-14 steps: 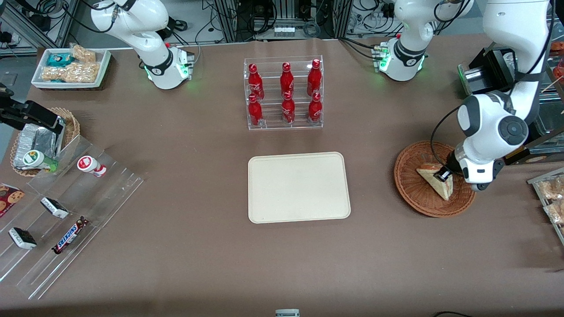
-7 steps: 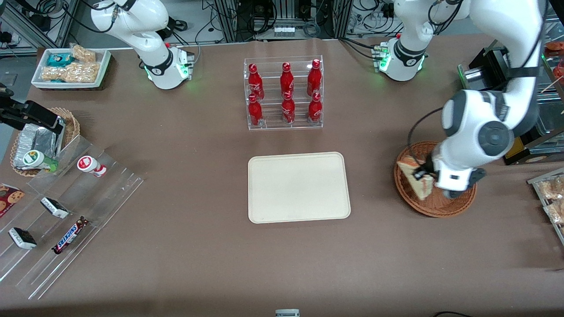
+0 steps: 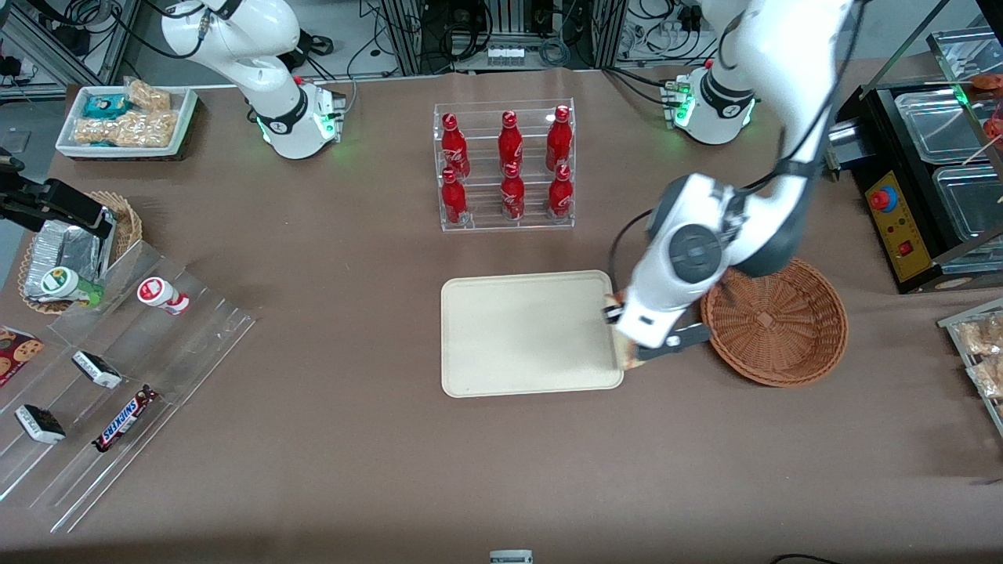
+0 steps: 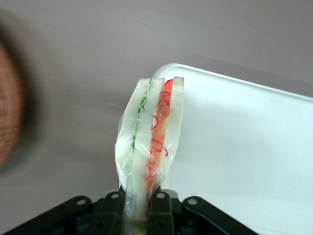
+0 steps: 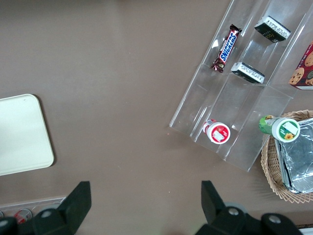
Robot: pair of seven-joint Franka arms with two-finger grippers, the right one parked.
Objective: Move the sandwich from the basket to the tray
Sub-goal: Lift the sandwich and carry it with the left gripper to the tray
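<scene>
1. The claw (image 4: 139,200) is clamped on the sandwich (image 4: 151,142); in the left wrist view its two black fingers (image 4: 159,208) squeeze the wrapped wedge at its lower end.
2. The sandwich stands on edge in that grip, with pale bread, green and red-orange filling layers showing through clear wrap.
3. In the front view the claw (image 3: 627,345) sits above the edge of the tray (image 3: 517,337) that faces the basket (image 3: 776,321), between tray and basket.
4. There the arm's white wrist covers nearly all of the sandwich (image 3: 627,356); only a tan sliver shows just beside the tray rim.
5. The sandwich is held clear of the tray and the desk (image 3: 501,470); the wrist view shows it over the rounded corner of the tray (image 4: 254,147).
6. The basket holds nothing visible; the arm's wrist overlaps the part of its rim nearest the tray. In the wrist view the basket (image 4: 9,107) is only a blurred brown edge, cut off.
7. The rack of red bottles (image 3: 505,164) stands farther from the front camera than the tray, well apart from it.
</scene>
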